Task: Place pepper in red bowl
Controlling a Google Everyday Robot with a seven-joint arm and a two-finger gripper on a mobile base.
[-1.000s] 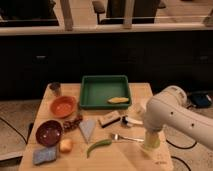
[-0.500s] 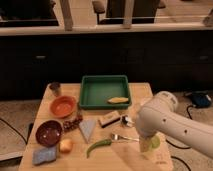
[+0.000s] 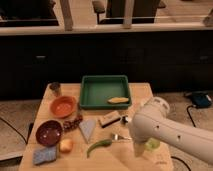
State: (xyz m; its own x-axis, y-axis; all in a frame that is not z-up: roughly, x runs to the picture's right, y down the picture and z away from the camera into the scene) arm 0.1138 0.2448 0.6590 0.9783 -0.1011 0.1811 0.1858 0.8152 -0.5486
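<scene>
The pepper (image 3: 99,146) is slim, curved and green, and lies on the wooden table near the front edge, about midway from left to right. A dark red bowl (image 3: 48,132) stands at the front left, with an orange-red bowl (image 3: 63,106) behind it. My white arm reaches in from the right. My gripper (image 3: 138,149) hangs at its end, well above the table and a short way right of the pepper, apart from it. It is mostly hidden by the arm's wrist.
A green tray (image 3: 91,99) at the back holds a yellow corn-like piece (image 3: 118,100). A fork (image 3: 118,136), a wrapped bar (image 3: 109,120), a grey cloth (image 3: 87,129), a blue sponge (image 3: 45,155), a small yellow fruit (image 3: 65,145), a can (image 3: 55,88) and a green round object (image 3: 152,144) lie about.
My arm has swung left and toward the table's front, bringing the gripper closer to the pepper. The objects on the table have not moved.
</scene>
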